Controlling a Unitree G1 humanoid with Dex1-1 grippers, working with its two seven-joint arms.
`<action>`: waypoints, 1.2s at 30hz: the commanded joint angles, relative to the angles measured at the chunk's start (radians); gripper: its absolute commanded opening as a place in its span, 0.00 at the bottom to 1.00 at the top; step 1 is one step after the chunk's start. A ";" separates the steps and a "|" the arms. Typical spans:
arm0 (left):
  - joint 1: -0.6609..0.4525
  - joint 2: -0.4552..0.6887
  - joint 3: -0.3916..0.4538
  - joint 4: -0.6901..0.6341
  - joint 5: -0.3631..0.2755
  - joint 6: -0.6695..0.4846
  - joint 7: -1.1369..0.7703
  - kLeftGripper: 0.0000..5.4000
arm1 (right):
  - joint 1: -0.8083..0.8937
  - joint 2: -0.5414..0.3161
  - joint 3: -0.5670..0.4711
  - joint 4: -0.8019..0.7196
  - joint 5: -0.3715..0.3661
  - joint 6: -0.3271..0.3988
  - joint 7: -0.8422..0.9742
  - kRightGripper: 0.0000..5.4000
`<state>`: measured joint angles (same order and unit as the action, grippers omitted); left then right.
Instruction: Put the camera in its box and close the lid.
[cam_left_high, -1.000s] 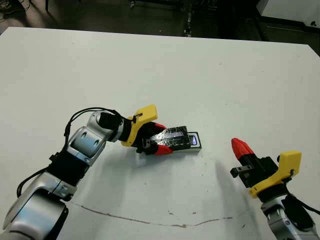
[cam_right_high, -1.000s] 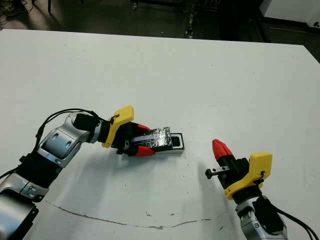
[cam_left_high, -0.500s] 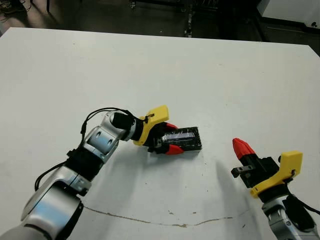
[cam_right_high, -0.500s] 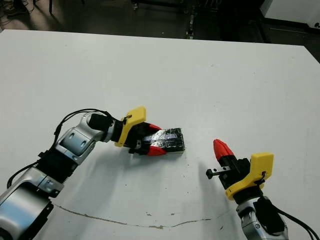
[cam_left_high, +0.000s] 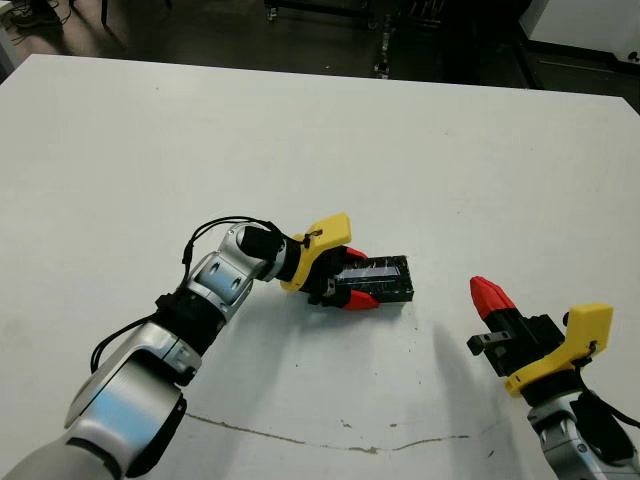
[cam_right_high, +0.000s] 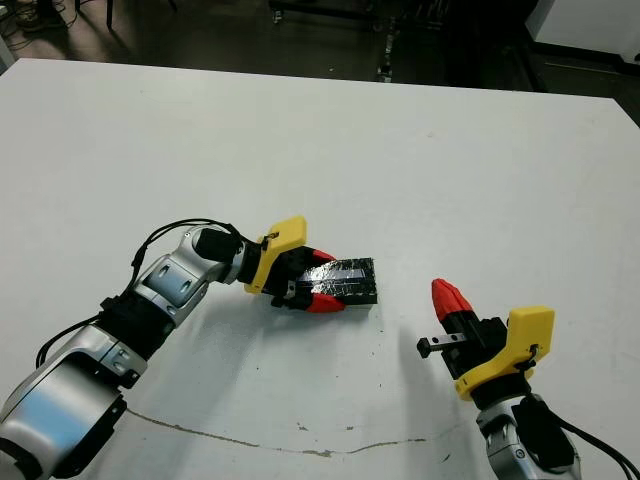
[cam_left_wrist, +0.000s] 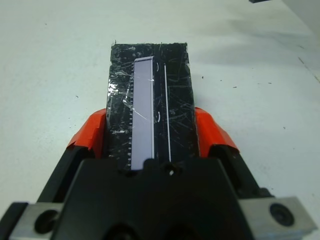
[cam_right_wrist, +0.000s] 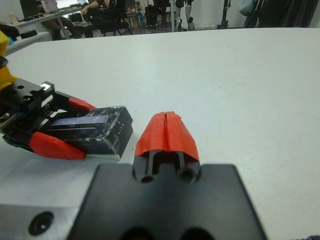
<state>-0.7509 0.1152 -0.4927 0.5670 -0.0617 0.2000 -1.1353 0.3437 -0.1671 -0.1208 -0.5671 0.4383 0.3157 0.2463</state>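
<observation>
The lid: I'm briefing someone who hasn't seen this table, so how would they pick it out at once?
On the white table, look just right of centre, where the left claw reaches in. The lid sits between its red fingers, over a white-walled box. It is the only glossy, crinkled black rectangle, with a pale bluish strip along its top.

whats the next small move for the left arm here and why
Probably a light press down, then let go. The lid already covers the box, whose white wall shows only as a thin strip under it, and the left gripper has its jaws clamped on the lid's two long sides. The right gripper sits shut and apart, not helping.
</observation>
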 joint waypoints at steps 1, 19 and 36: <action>0.040 -0.123 -0.099 0.038 0.026 0.023 -0.052 0.59 | 0.002 -0.013 -0.008 0.005 -0.009 0.007 -0.005 0.00; 0.002 -0.106 -0.223 -0.043 0.168 0.297 0.010 0.59 | 0.000 -0.013 -0.010 -0.003 -0.009 0.018 -0.013 0.00; 0.103 0.014 -0.256 -0.219 0.236 0.190 0.107 0.90 | 0.009 -0.006 -0.005 0.005 -0.006 0.003 -0.004 0.00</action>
<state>-0.7549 0.1021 -0.6632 0.3051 0.1469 0.3719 -0.9852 0.3457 -0.1668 -0.1220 -0.5662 0.4349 0.3153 0.2436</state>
